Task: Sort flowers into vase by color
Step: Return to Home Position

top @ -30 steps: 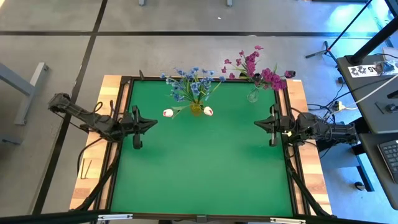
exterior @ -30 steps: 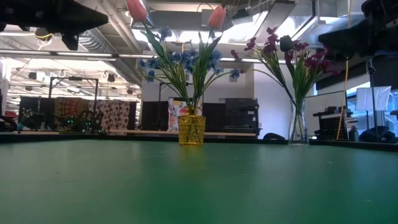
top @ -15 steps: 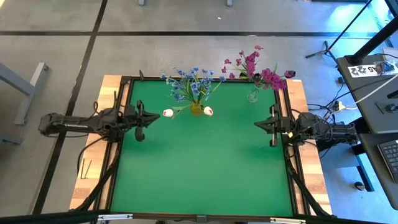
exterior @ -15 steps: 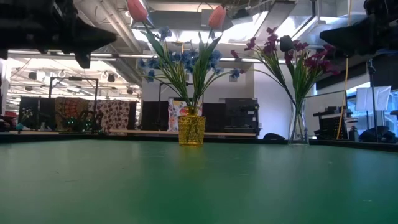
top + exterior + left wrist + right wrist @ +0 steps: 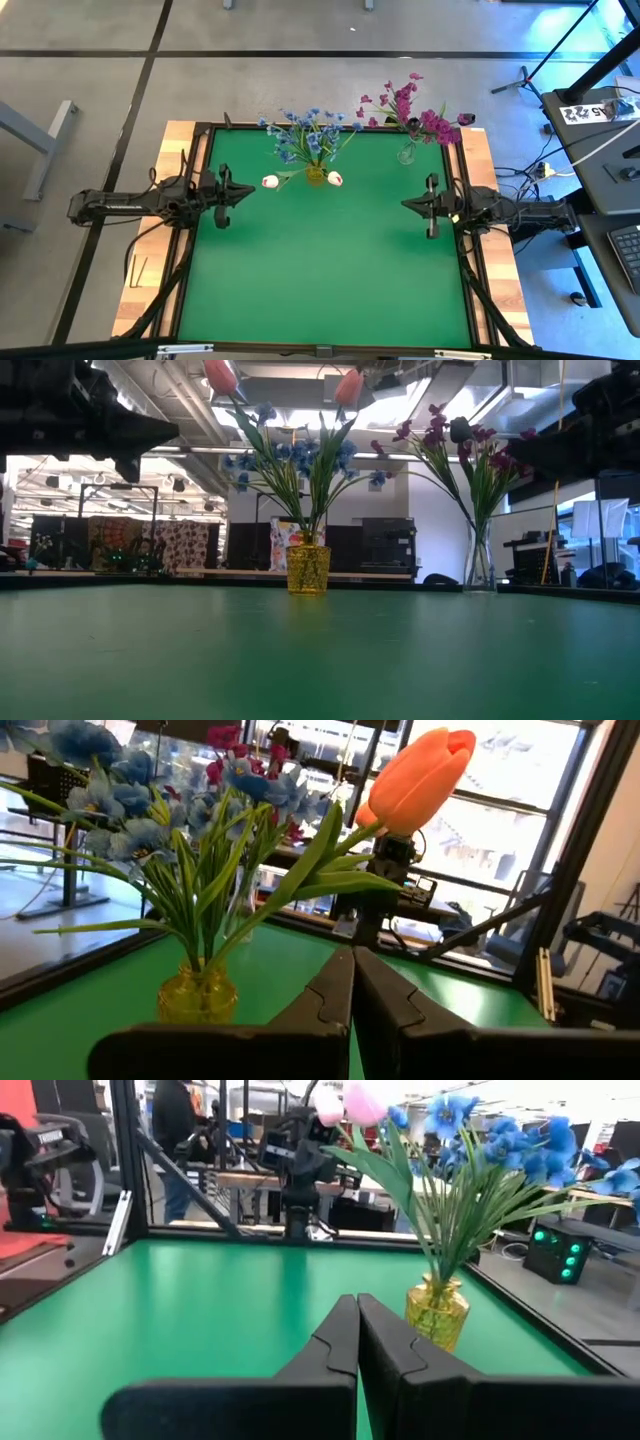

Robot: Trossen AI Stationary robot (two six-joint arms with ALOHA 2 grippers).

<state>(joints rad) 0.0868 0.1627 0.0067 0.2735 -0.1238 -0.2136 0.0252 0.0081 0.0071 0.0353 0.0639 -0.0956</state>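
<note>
Left gripper [image 5: 226,192], right gripper [image 5: 431,205] were together, empty | left sat near tulip [image 5: 270,181] of yellow vase [image 5: 316,177] | I feared withdrawal snagging it.

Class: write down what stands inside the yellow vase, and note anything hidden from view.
The yellow vase holds blue flowers and two tulip buds on green stems. Its textured yellow wall hides the stem ends inside.
</note>
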